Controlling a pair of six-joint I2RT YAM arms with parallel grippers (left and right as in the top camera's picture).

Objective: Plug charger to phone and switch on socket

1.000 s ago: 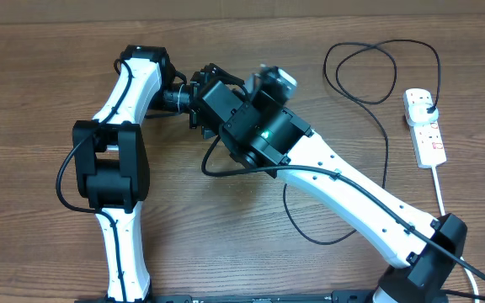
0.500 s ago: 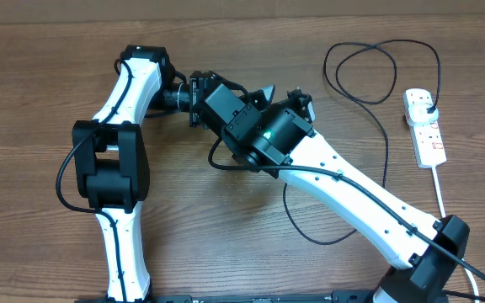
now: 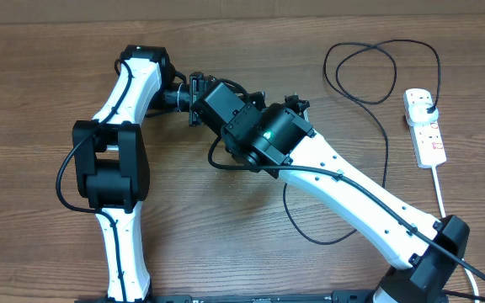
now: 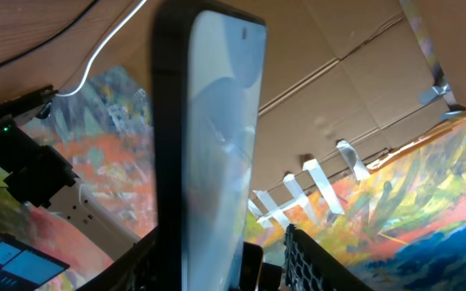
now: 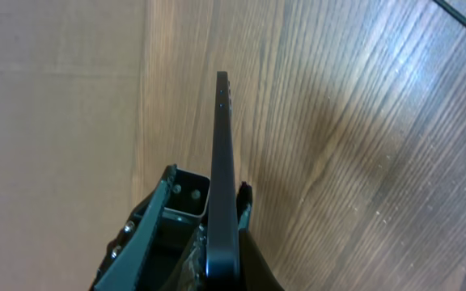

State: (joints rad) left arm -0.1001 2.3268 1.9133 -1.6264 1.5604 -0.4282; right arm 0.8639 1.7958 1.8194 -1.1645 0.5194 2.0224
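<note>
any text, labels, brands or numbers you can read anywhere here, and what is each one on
No text can be read in any view.
socket: red marks on its white face, too small to read.
phone: the screen shows only glare and reflections, with no legible text.
small lit screen in the background of the left wrist view: blue tiles, too blurred to read.

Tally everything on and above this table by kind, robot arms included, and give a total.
Phone: 1
Black charger cable: 1
White power strip: 1
Robot arms: 2
Total: 5
</note>
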